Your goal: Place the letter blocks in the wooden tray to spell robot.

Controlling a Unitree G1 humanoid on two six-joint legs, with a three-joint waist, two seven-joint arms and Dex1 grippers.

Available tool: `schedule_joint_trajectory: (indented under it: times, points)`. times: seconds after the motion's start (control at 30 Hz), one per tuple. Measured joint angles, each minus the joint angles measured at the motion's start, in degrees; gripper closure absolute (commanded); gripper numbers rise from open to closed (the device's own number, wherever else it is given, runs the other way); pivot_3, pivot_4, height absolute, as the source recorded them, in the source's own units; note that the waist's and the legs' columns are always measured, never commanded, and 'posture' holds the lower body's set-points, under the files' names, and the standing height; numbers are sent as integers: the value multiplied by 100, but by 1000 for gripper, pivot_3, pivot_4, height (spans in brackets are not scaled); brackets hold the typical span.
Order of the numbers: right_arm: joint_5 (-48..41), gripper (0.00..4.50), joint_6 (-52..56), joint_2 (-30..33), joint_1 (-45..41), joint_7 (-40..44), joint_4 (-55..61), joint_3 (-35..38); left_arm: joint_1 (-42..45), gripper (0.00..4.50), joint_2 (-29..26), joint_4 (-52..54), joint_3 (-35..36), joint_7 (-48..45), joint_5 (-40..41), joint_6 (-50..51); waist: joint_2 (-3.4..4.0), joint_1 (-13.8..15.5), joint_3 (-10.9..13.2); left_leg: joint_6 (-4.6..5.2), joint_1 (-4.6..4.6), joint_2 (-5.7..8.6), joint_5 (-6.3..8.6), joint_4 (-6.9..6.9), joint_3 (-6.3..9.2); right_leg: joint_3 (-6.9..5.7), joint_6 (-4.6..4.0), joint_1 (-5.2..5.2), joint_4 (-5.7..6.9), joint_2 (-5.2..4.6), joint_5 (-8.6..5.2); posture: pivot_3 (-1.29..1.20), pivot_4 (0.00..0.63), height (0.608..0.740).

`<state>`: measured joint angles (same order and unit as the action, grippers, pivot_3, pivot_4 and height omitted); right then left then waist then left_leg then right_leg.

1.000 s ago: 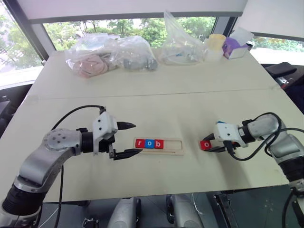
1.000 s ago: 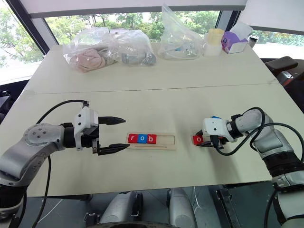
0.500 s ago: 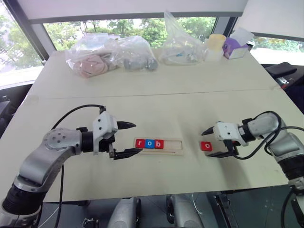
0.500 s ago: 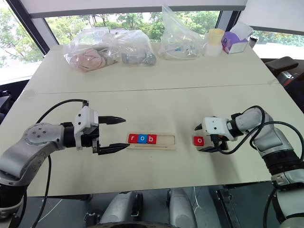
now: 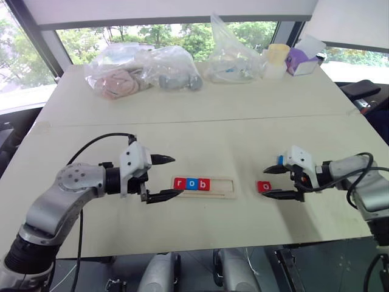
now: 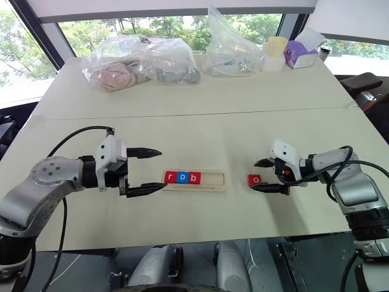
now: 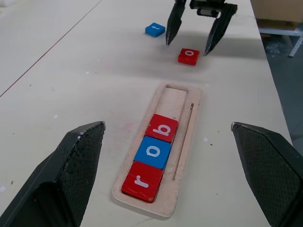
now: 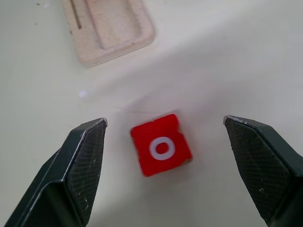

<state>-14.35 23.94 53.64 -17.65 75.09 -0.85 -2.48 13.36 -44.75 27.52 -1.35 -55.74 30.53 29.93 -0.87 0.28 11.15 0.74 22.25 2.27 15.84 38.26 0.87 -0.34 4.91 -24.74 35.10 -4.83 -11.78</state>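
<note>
The wooden tray [image 5: 203, 186] lies flat near the middle of the pale table [image 5: 200, 131]; its left end holds three letter blocks touching in a row, a red r [image 7: 142, 180], a blue o [image 7: 154, 152] and a red b [image 7: 161, 128]; the right part of its slot is bare. A second red o block [image 8: 161, 144] lies flat on the table to the right of the tray, apart from it; a blue block [image 7: 155, 30] lies just beyond it on the far side, its letter too small to read. The right gripper [image 5: 281, 182] stands with its two fingers spread wide, one on each side of the red o block, touching neither it nor the table as far as shows; it holds nothing. The left gripper [image 5: 165, 177] sits just left of the tray's left end, its fingers also wide apart and empty. Along the far edge of the table lie clear plastic bags [image 5: 143, 70], a pale cup [image 5: 277, 55] and a purple box [image 5: 299, 61].
</note>
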Motion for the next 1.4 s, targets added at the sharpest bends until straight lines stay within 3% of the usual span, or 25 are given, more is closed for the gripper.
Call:
schedule_joint_trajectory:
  times: [0.53,0.63,0.77,0.8,1.1,1.23,1.4]
  points:
    - [716,438,-1753,-79,-184,-26,-810,-463,87,0,3,-37,-13,-43,-2,-1,-1,33,0,0,-3,0,0,4,-7,-3,2,4,1,16,1,0,150,725]
    - [724,1271,-1899,-78,-273,37,-987,-499,75,0,0,-32,-11,-35,-2,0,-1,34,-1,0,-4,0,0,6,-7,-3,1,6,1,16,1,0,150,725]
    - [719,3263,-1953,-78,-291,124,-1056,-525,53,0,0,-30,-11,-23,-2,0,-2,35,-1,0,-7,0,0,7,-7,-3,1,9,1,15,1,0,150,725]
    - [717,3341,-1957,-78,-291,124,-1054,-525,52,0,1,-30,-11,-20,-2,0,-2,35,-1,0,-8,0,0,7,-7,-3,0,10,1,14,2,0,150,725]
    - [582,3340,-1475,-129,-464,107,-290,-540,58,0,-1,-35,-11,-48,-3,-2,0,3,0,0,-8,-3,0,6,-7,0,1,5,4,12,3,0,150,725]
    - [538,3340,-1180,-526,-1061,110,249,-780,145,0,4,-51,-22,-103,-4,-8,-1,1,-1,0,-9,-8,-1,6,-1,-3,-1,5,6,19,7,0,150,725]
    - [713,3340,-960,-1181,-1106,-106,382,-1431,192,0,3,-67,-24,-132,-10,-7,-2,47,-1,-1,6,1,-1,7,0,-4,10,-3,1,14,13,0,150,725]
